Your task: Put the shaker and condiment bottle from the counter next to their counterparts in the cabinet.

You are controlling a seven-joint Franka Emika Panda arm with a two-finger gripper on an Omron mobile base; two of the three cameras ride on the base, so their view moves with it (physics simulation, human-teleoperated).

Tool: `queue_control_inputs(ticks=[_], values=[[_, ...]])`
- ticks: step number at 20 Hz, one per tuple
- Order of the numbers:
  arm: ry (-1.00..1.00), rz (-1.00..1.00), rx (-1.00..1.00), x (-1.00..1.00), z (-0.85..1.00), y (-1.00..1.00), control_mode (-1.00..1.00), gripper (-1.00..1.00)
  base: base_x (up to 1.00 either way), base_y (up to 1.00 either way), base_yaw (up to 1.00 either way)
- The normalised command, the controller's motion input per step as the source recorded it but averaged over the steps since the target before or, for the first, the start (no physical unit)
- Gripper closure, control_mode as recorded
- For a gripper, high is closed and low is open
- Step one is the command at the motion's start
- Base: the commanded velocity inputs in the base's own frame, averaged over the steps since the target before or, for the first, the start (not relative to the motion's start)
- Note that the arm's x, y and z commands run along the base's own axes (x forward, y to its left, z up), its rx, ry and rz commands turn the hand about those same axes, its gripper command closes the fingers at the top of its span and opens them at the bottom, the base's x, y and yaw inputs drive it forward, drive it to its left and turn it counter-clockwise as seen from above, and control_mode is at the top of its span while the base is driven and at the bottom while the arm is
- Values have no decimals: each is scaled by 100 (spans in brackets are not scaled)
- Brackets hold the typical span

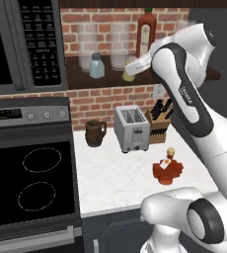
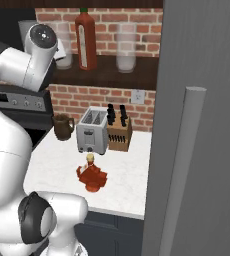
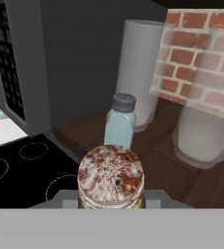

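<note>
My gripper [image 1: 133, 67] is shut on the small yellow shaker [image 1: 129, 75], holding it up at the cabinet [image 1: 81, 79] shelf. In the hand view the shaker's speckled cap [image 3: 111, 175] sits between my fingers, just short of the pale blue shaker [image 3: 120, 124] that stands on the dark shelf board [image 3: 84, 131]. That blue shaker [image 1: 96, 65] is left of my hand. The tall red bottle [image 1: 146, 32] [image 2: 85, 40] stands at the shelf's back. The squat dark-red condiment bottle [image 1: 167, 169] [image 2: 92, 176] rests on the white counter [image 1: 110, 183], near its front right.
Frosted glass jars [image 1: 118, 47] [image 3: 138, 68] stand on the shelf behind the shakers. A toaster [image 1: 131, 128], knife block [image 1: 158, 123] and brown mug [image 1: 94, 132] line the counter's back. Stove [image 1: 31, 178] and microwave [image 1: 21, 44] lie left; a grey panel [image 2: 202, 125] blocks the right.
</note>
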Motion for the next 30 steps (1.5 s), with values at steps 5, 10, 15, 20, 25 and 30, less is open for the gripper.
queue_control_inputs(ticks=[5, 10, 15, 20, 25, 30], values=[[0, 0, 0, 26, -1, 0, -100, 100, 0, 0, 0], [0, 0, 0, 34, 0, 0, -100, 100, 0, 0, 0], [0, 0, 0, 32, 0, 0, -100, 100, 0, 0, 0], [0, 0, 0, 33, 0, 0, -100, 100, 0, 0, 0], [0, 0, 0, 28, 0, 1, -100, 100, 0, 0, 0], [0, 0, 0, 24, 0, 5, -100, 100, 0, 0, 0]])
